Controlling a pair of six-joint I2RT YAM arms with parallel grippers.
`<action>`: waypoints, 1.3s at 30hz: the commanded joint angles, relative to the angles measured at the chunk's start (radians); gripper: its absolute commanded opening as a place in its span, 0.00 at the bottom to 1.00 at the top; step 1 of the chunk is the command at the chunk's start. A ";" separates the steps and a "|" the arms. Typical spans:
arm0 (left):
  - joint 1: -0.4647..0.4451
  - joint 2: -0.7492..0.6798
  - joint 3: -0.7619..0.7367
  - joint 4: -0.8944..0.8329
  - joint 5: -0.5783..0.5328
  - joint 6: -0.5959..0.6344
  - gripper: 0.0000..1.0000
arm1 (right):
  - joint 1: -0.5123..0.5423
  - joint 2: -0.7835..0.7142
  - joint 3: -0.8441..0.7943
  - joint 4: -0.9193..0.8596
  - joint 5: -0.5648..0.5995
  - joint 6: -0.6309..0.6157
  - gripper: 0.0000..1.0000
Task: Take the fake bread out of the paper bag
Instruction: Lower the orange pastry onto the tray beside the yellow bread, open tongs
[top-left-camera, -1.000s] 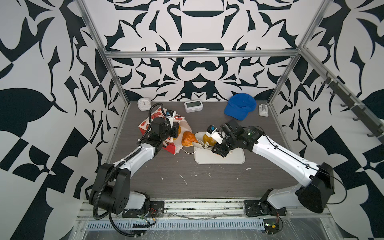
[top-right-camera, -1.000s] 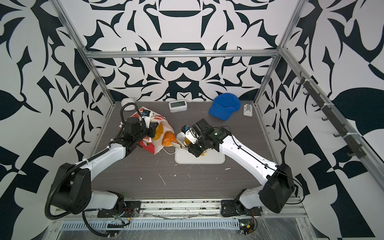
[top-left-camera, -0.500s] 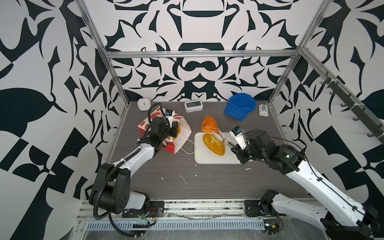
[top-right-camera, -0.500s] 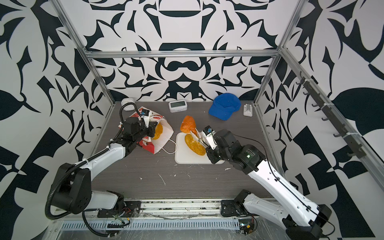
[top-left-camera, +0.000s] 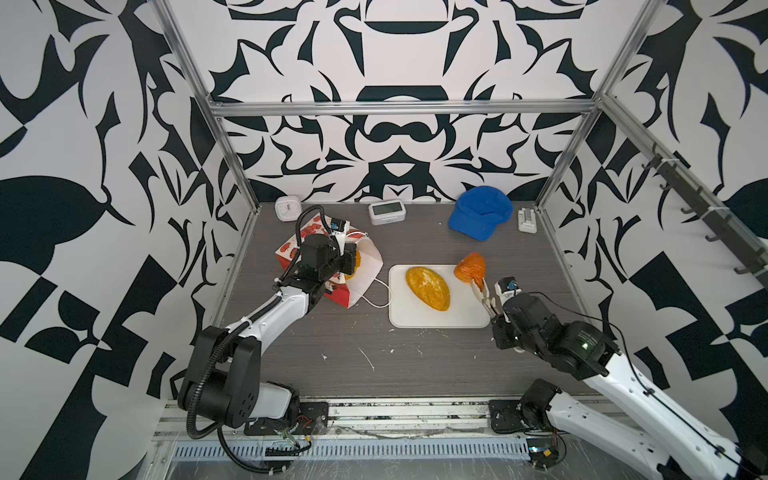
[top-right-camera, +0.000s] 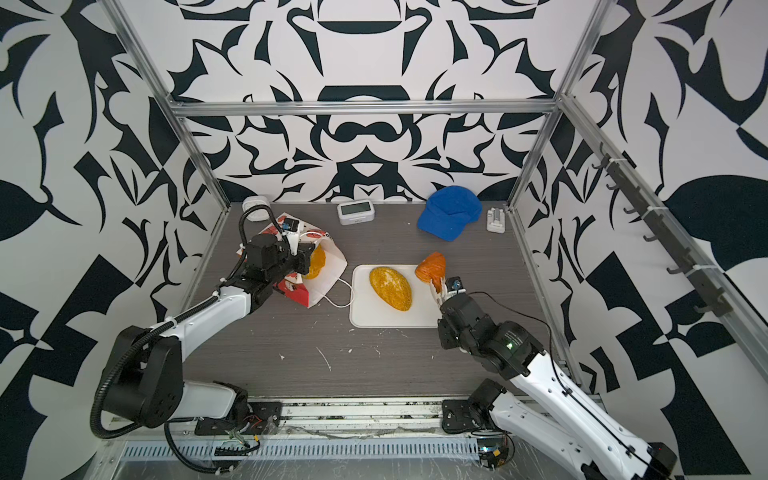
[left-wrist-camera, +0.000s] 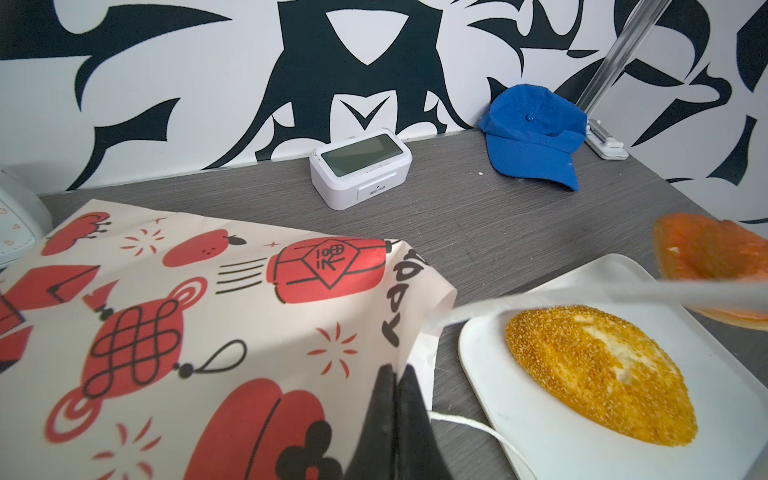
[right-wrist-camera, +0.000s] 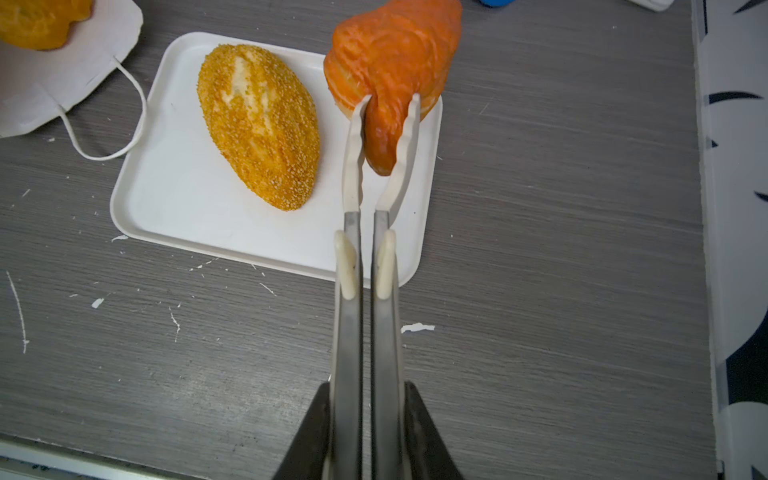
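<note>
The paper bag (top-left-camera: 368, 266) lies on its side at the left, mouth toward the white tray (top-left-camera: 457, 318). My left gripper (left-wrist-camera: 395, 374) is shut on the bag's (left-wrist-camera: 166, 311) upper edge. A golden piece of fake bread (top-right-camera: 314, 262) shows inside the mouth. An oval seeded loaf (top-left-camera: 428, 288) lies on the tray (right-wrist-camera: 174, 199). My right gripper (right-wrist-camera: 366, 388) is shut on metal tongs (right-wrist-camera: 349, 249). Their white tips pinch a darker orange pastry (right-wrist-camera: 395, 54) over the tray's far right corner, also in both top views (top-left-camera: 471, 267) (top-right-camera: 432, 266).
Along the back wall stand a round clock (top-left-camera: 287, 208), a white digital clock (top-left-camera: 386, 212), a blue cap (top-left-camera: 480, 212) and a small white device (top-left-camera: 527, 220). The bag's white cord handle (top-left-camera: 374, 297) trails to the tray's left edge. White scraps dot the front table.
My right arm has drawn back from the bag's mouth to the right, carrying the orange pastry in the tongs. The oval loaf now lies on the tray. The left gripper has stayed on the bag.
</note>
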 joint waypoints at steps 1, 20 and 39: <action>0.008 0.014 0.002 0.025 0.020 -0.018 0.00 | 0.003 -0.014 -0.038 0.067 0.016 0.077 0.00; 0.008 0.021 -0.004 0.040 0.030 -0.024 0.00 | 0.003 0.056 -0.183 0.251 -0.049 0.110 0.00; 0.008 0.042 0.004 0.054 0.038 -0.029 0.00 | 0.003 0.044 -0.163 0.156 -0.070 0.202 0.39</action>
